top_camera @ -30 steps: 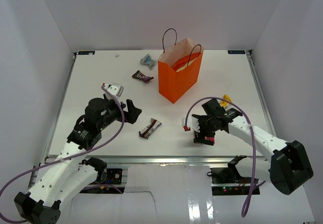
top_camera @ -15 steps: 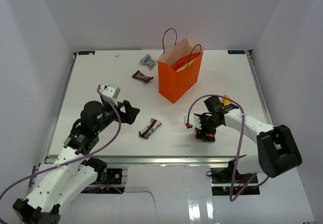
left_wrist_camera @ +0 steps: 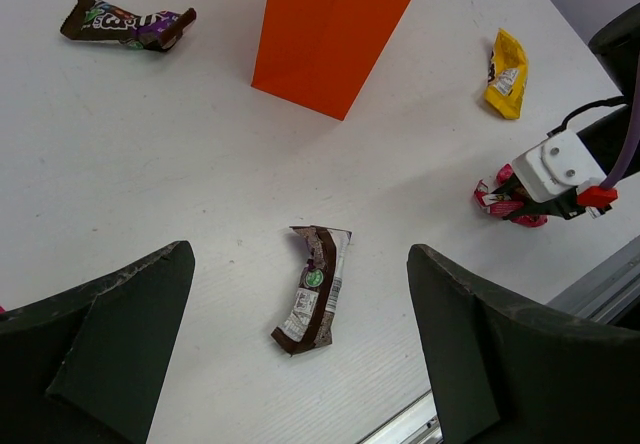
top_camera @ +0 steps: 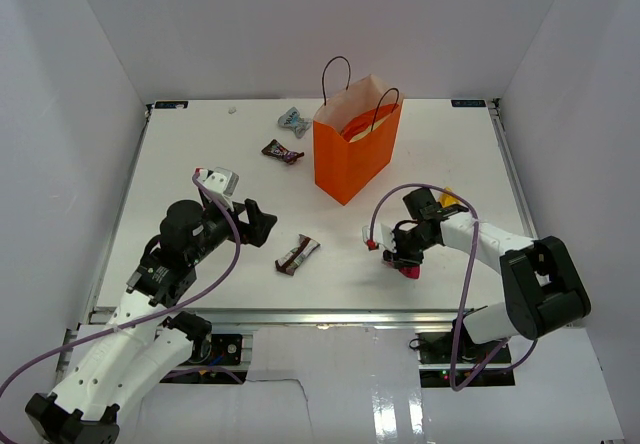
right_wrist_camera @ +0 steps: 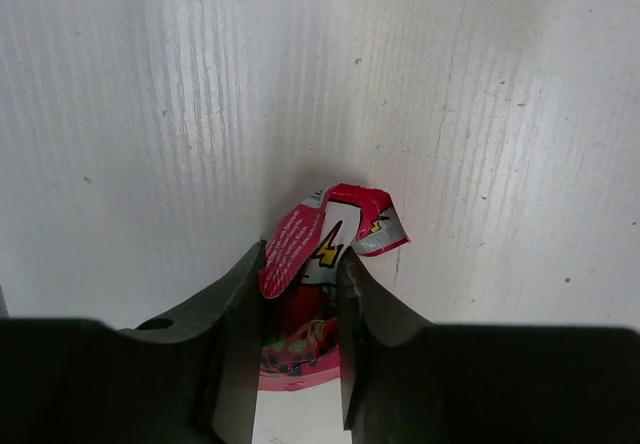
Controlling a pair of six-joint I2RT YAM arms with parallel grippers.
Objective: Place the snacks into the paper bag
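The orange paper bag (top_camera: pixel 356 154) stands upright at the back middle, something yellow and red showing inside it. My right gripper (top_camera: pixel 408 262) is down on the table in front of the bag, shut on a crumpled pink-red packet (right_wrist_camera: pixel 325 249) that bulges between its fingers. A yellow packet (top_camera: pixel 449 197) lies just behind that arm. A brown candy bar (top_camera: pixel 298 254) lies mid-table; my left gripper (top_camera: pixel 262 223) hovers open to its left, the bar (left_wrist_camera: pixel 314 290) showing between its fingers. Another brown bar (top_camera: pixel 282 151) and a silvery-blue wrapper (top_camera: pixel 293 119) lie left of the bag.
A metal rail (top_camera: pixel 300 316) runs along the table's near edge. White walls enclose the table on three sides. The right arm's purple cable (top_camera: pixel 385 209) loops up between the bag and the gripper.
My right gripper has come down onto the pink-red packet and closed on it. The left arm shifted slightly, its gripper still open.
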